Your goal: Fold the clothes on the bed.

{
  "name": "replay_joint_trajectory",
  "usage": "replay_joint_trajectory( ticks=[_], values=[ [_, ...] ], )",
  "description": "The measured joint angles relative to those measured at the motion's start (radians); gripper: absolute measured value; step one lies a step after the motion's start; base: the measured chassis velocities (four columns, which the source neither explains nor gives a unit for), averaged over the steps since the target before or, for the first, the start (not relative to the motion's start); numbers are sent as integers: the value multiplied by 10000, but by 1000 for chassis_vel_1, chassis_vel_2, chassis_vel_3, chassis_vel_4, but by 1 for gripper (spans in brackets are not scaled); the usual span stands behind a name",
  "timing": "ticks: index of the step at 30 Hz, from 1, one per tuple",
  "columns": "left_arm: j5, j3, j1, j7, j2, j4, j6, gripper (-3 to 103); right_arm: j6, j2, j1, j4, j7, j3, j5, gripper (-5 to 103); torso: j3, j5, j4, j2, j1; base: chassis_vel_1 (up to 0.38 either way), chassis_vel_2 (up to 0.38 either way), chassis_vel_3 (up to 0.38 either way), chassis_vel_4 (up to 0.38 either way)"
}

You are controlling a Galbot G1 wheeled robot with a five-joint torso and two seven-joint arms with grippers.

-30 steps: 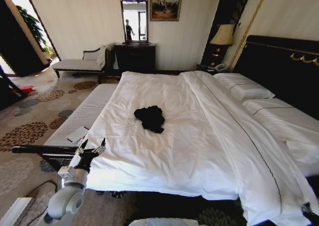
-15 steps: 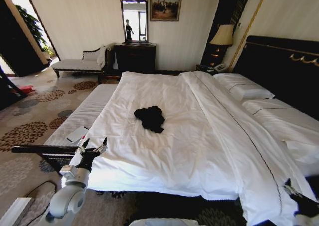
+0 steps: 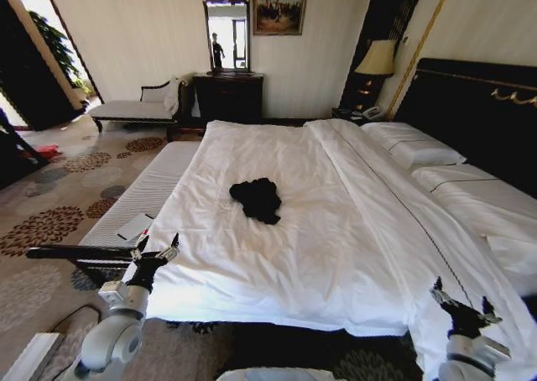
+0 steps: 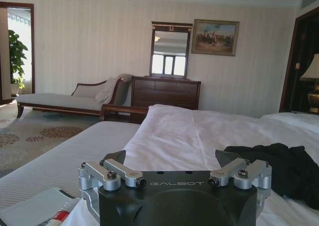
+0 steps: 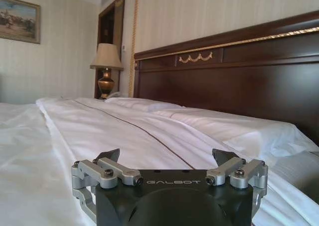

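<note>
A crumpled black T-shirt (image 3: 256,199) lies mid-duvet on the bed (image 3: 336,230); the left gripper (image 3: 156,250) and right gripper (image 3: 462,306) hover at the bed's near corners, fingers spread, grasping nothing.

Clothes (image 3: 257,200) (crumpled) on bed (image 3: 336,230).

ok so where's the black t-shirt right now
In the head view the black T-shirt lies crumpled near the middle of the bed's white duvet, well ahead of both grippers and far from the pillows.
</note>
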Motion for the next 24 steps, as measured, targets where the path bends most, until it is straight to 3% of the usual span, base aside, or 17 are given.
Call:
replay_joint_trajectory(
  ticks=[14, 24],
  values=[
    [8, 85, -154, -34, 24, 106, 73, 100, 71, 96, -258, 505, -591, -561, -367, 100, -1, 14, -2, 1, -2, -36, 51, 29, -50],
    [-13, 85, -197, -34, 23, 219, 73, 100, -66, 71, -223, 954, -418, -727, -465, 100, 3, 10, 0, -3, 11, -163, 212, 167, -186]
  ],
)
